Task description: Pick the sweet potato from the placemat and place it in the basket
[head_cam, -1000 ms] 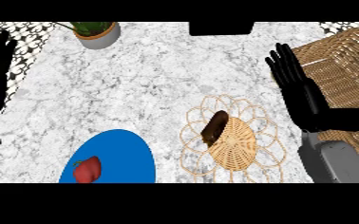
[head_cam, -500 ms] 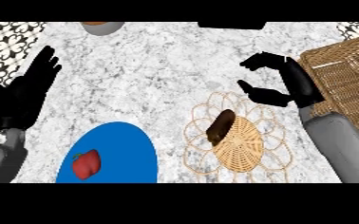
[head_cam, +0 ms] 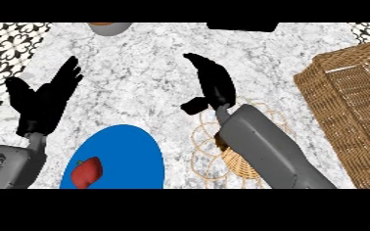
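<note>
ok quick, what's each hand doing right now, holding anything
Left hand: open, fingers straight, holding nothing.
Right hand: open, fingers relaxed, holding nothing; the bell pepper lies on the blue placemat.

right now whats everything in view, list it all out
bell pepper: one, reddish, on the placemat, lower left
placemat: one, blue, oval, lower left of the counter
wicker placemat: one, tan wicker with a looped rim, centre right, mostly hidden by the right forearm
large basket: one, brown wicker, right edge
pot: one, grey, top edge, cut off
dark object: one, black, top edge, cut off
counter: one, white-grey marble
left hand: black, open, left side above the placemat
right hand: black, open, centre, over the counter, holding nothing
</note>
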Available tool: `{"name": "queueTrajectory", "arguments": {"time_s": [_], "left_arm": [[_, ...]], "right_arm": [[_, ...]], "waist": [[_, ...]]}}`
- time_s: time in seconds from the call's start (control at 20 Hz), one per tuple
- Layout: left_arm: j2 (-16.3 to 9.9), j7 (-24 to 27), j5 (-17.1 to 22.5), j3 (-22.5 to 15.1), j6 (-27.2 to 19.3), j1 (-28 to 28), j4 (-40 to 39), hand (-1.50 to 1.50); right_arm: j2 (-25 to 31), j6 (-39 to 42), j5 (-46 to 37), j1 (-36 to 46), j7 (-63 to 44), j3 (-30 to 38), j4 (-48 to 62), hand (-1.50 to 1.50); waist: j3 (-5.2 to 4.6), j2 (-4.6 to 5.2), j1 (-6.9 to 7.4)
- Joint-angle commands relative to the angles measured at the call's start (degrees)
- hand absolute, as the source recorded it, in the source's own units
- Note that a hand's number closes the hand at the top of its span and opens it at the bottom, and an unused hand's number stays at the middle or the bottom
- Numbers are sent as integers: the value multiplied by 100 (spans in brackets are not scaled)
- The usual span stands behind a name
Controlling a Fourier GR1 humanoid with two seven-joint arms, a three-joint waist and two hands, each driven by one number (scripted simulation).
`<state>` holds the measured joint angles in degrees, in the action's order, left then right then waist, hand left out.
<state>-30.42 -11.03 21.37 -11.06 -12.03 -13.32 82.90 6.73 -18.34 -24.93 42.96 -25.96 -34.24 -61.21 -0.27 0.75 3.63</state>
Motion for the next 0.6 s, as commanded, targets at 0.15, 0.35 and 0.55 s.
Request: {"name": "queueTrajectory", "arguments": {"time_s": [0.15,0.35,0.55], "left_arm": [[58,224,16,32,206,133,-398,0],[106,45,-60,-16,71,-83,-326,0],[190,153,-98,20,42,-148,-380,0]], "right_arm": [[-528,1447,-272,1832,-2659,-24,1396,-150],[-430,2642,-650,2696,-3815,-360,2137,-150],[-390,3660,-318,3828,-4400,185,2724,-150]], "waist": [[-21,-34,5],[-20,-71,-33],[2,-52,-92]]}}
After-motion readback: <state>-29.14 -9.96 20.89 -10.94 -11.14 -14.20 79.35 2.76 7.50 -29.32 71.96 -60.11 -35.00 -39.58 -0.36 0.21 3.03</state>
